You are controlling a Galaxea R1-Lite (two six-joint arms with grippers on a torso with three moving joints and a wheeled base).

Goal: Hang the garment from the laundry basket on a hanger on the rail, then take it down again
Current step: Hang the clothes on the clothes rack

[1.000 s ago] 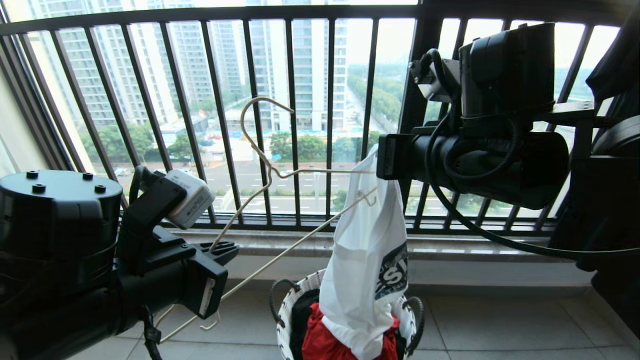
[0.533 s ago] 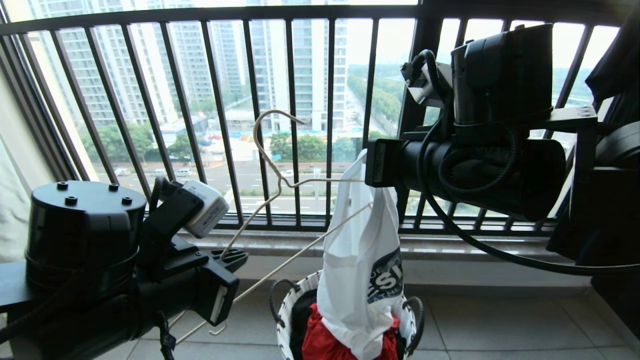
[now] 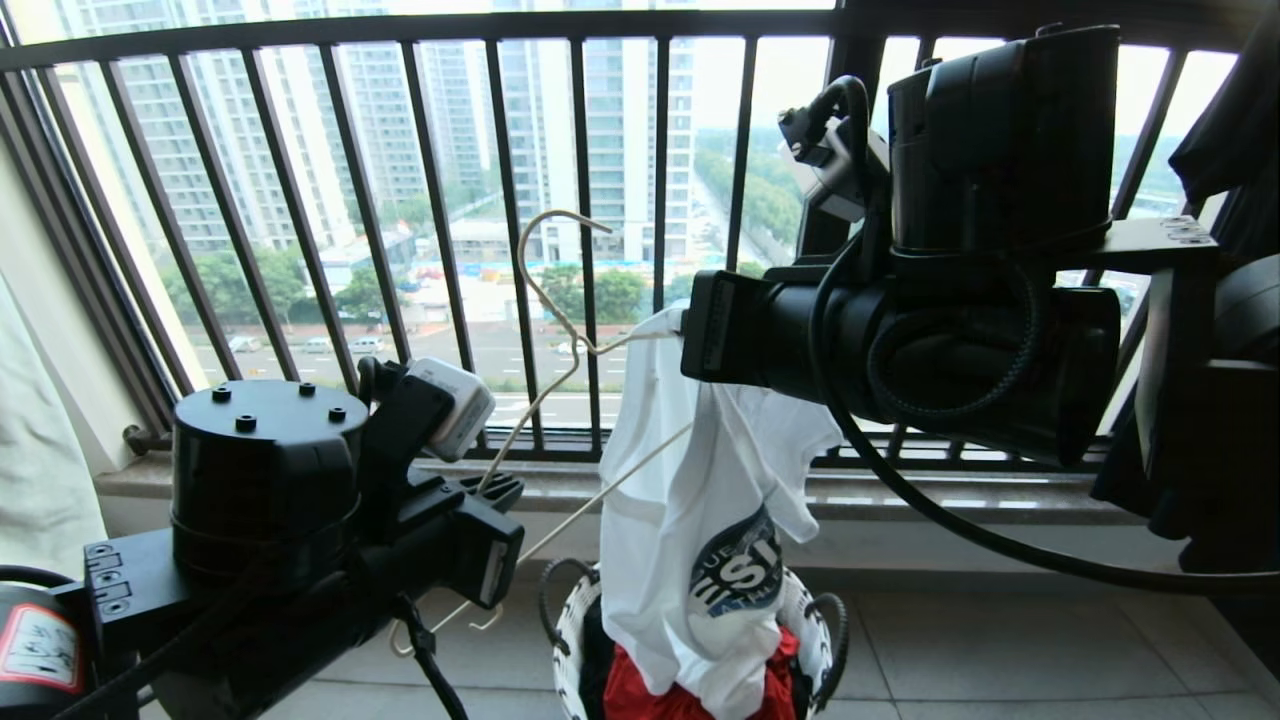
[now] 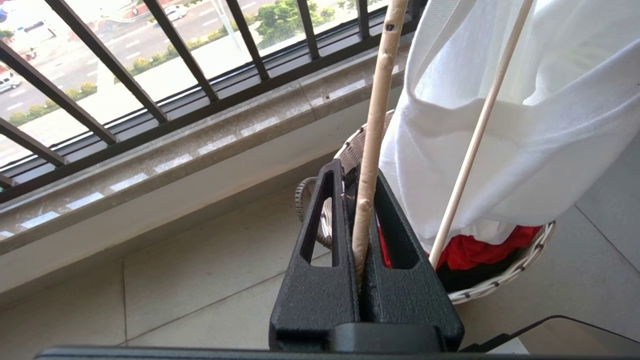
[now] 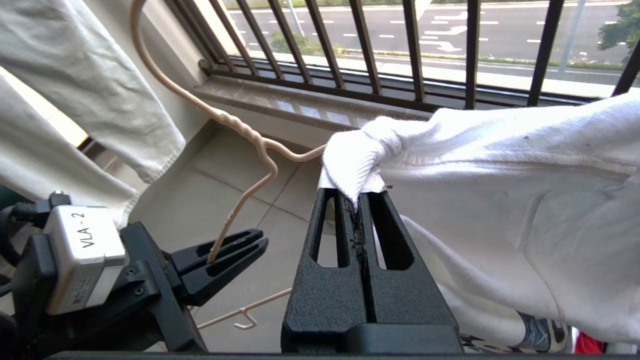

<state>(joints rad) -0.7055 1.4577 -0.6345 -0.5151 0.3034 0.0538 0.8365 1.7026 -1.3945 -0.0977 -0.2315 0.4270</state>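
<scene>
The garment [image 3: 700, 500], a white T-shirt with a dark chest print, hangs above the laundry basket [image 3: 565, 620], with its hem down in the basket. My right gripper [image 5: 356, 197] is shut on a bunched fold at the top of the garment [image 5: 500, 200]. The cream wire hanger [image 3: 545, 300] slants up from the lower left, its far end hidden inside the shirt. My left gripper [image 4: 360, 172] is shut on the hanger's [image 4: 372, 125] near shoulder wire. It also shows low on the left in the head view [image 3: 500, 490]. The rail is out of view.
The black barred window railing [image 3: 440, 220] and a stone sill [image 3: 900, 495] stand close behind. A red cloth [image 3: 650, 695] lies in the basket. A pale garment [image 3: 40, 450] hangs at the far left and a dark one [image 3: 1230, 130] at the far right. Tiled floor lies around the basket.
My left gripper has carried the hanger right, further into the shirt. My right gripper has drawn the shirt's top leftward along the hanger. A sleeve has spread out.
</scene>
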